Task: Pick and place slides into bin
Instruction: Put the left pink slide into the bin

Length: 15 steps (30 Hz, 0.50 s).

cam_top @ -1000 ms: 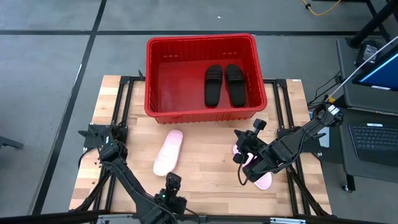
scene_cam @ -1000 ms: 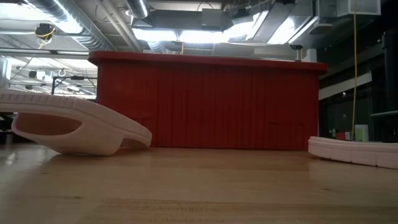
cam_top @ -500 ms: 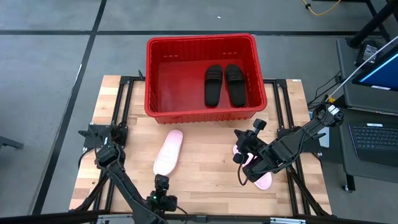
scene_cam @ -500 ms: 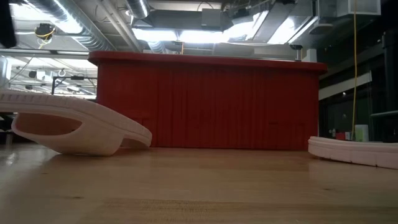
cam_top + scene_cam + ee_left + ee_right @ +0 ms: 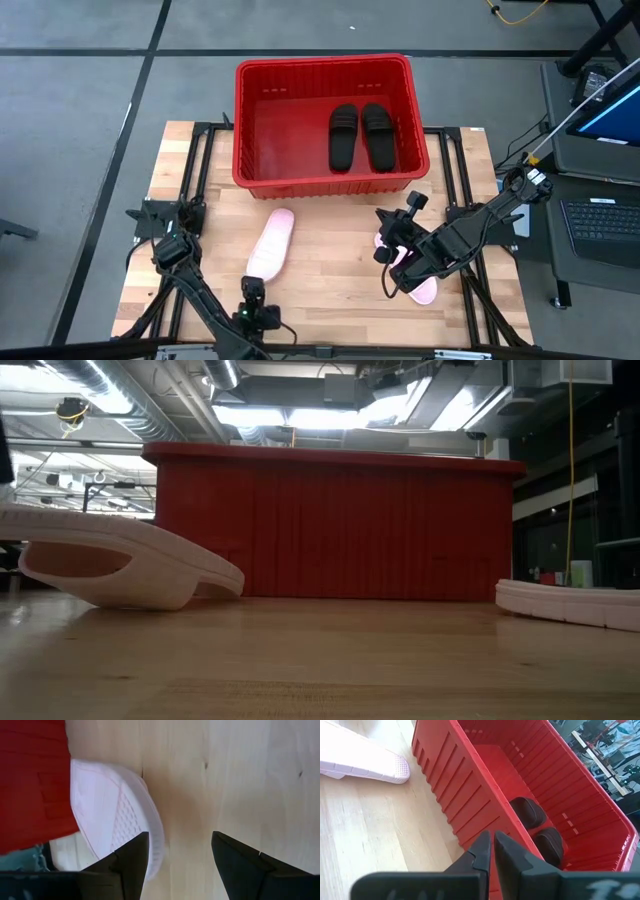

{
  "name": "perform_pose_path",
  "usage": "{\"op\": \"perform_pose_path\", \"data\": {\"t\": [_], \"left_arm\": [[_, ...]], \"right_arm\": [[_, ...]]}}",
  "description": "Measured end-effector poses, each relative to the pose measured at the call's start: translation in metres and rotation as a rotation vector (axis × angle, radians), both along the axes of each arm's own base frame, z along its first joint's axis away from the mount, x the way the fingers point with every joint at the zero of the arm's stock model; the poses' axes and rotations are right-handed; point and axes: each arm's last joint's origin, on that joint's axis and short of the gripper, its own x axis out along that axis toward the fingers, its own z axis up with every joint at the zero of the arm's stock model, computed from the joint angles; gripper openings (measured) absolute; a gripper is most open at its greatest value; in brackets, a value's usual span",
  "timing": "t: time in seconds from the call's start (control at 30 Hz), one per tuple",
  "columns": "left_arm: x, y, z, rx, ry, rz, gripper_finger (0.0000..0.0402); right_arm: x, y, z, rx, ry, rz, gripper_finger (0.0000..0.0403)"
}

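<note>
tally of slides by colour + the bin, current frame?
Black slides: 2, one beside the other, both inside the bin.
Pale pink slides: 2, one sole-up on the table, one under the right arm.
Red bin: 1.
Total: 5 things, 4 of them slides.

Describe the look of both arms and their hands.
Both arms are dark, jointed, with black cabling. The left hand has two matte black wedge-shaped fingers; a small green light shows on its wrist. The right hand has slim, flat black fingers.
</note>
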Motion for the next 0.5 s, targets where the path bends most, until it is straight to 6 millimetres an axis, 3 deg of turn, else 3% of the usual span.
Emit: {"op": "perform_pose_path", "data": {"t": [0.5], "left_arm": [[-0.001,0.0048,-0.0019,0.021,-0.016,0.012,0.021]], "right_arm": [[0.0003,0.0002,0.0001,0.003,-0.004,0.0,0.0026]]}}
